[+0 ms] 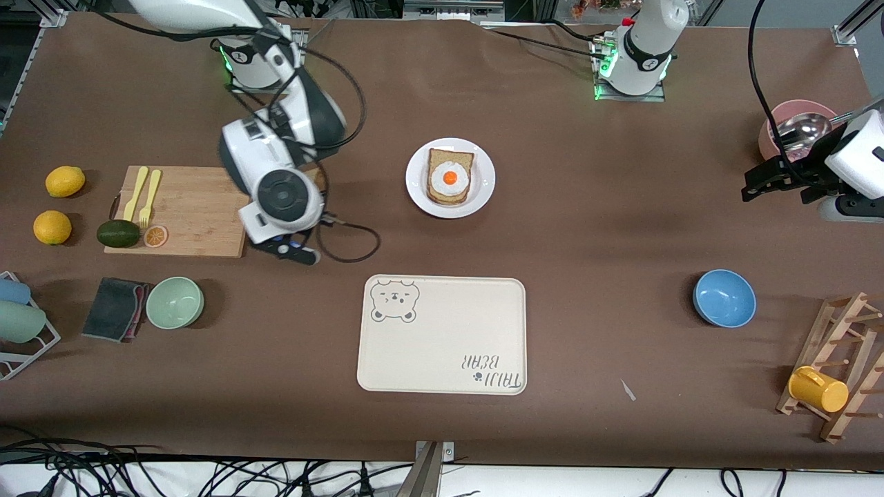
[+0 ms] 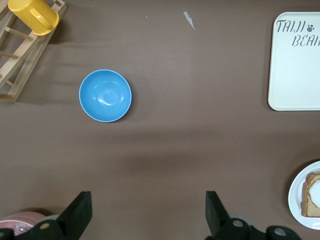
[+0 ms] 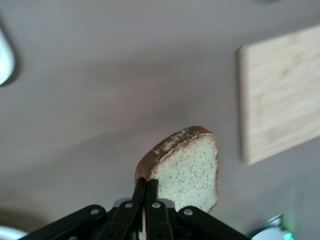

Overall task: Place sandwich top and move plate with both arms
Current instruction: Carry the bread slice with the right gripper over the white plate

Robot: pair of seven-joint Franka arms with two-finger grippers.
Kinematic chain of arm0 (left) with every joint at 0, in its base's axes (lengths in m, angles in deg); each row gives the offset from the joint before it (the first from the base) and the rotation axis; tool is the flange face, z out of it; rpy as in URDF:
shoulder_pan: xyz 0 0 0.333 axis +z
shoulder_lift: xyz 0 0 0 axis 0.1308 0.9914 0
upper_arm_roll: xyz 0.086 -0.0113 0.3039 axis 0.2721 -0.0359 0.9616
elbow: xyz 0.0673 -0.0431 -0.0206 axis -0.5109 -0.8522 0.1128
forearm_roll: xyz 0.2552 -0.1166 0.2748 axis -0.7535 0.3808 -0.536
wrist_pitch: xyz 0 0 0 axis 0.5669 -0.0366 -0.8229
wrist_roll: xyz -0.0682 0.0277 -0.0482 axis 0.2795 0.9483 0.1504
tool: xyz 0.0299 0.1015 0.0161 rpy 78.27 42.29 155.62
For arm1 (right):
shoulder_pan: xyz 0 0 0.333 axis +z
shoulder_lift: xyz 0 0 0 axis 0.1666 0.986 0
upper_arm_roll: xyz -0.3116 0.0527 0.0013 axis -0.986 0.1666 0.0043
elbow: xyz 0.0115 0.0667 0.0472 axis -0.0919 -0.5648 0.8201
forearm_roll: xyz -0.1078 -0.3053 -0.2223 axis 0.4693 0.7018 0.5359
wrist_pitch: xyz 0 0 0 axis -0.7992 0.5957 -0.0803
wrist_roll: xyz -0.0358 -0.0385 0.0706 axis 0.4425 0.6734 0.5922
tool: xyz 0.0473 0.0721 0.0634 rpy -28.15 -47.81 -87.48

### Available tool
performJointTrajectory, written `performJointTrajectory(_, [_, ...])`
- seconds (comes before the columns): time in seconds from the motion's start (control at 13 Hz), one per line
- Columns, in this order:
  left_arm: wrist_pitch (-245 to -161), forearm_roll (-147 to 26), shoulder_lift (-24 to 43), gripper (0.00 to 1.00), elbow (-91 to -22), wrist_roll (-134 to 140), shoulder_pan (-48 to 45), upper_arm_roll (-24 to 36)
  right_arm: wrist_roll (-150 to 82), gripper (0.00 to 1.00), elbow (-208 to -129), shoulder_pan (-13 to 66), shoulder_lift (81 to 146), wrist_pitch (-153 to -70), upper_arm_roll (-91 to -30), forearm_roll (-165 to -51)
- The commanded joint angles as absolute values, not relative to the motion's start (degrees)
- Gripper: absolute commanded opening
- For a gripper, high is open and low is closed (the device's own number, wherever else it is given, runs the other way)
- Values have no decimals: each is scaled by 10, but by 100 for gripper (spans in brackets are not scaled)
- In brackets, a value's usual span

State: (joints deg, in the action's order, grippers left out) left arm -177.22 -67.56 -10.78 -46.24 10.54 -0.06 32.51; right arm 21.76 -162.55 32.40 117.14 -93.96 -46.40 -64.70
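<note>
The bread (image 3: 187,167), a light brown speckled slice with a darker crust and a rounded top, hangs pinched by its edge in the right gripper (image 3: 145,192), whose black fingers are closed tight on it. In the front view the right gripper (image 1: 290,250) is over bare table beside the wooden board (image 1: 186,210), the slice itself hidden under the wrist.

The left gripper (image 2: 147,212) waits with its fingers spread wide, empty, over the left arm's end of the table beside a pink bowl (image 1: 794,128) holding a steel ladle (image 1: 804,128).

The table (image 1: 587,228) is covered in a matte brown sheet. The white round plate (image 1: 450,178) sits mid-table, carrying a slice topped with a fried egg (image 1: 449,179). Nearer the front camera lies a cream rounded tray (image 1: 442,335) with a bear drawing. A glossy blue bowl (image 1: 724,297) and a wooden rack (image 1: 839,366) with a yellow cup (image 1: 818,388) stand toward the left arm's end.
</note>
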Motion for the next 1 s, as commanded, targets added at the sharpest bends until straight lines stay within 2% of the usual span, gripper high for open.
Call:
performJointTrajectory(0.0, [-1772,-692,-111,100,-465,106,-2,326,286,0,-1575,374,1199,-920,-467,-681])
performJointTrajectory(0.46, [-1772,-692,-108,100,-466,107,-1,326,439,0,-1458,462,1281,-925,-467,-784])
performJointTrajectory(0.92, [-1772,-692,-108,100,-466,107,-1,326,511,0,-1433,535,1320,-954,-467,-778])
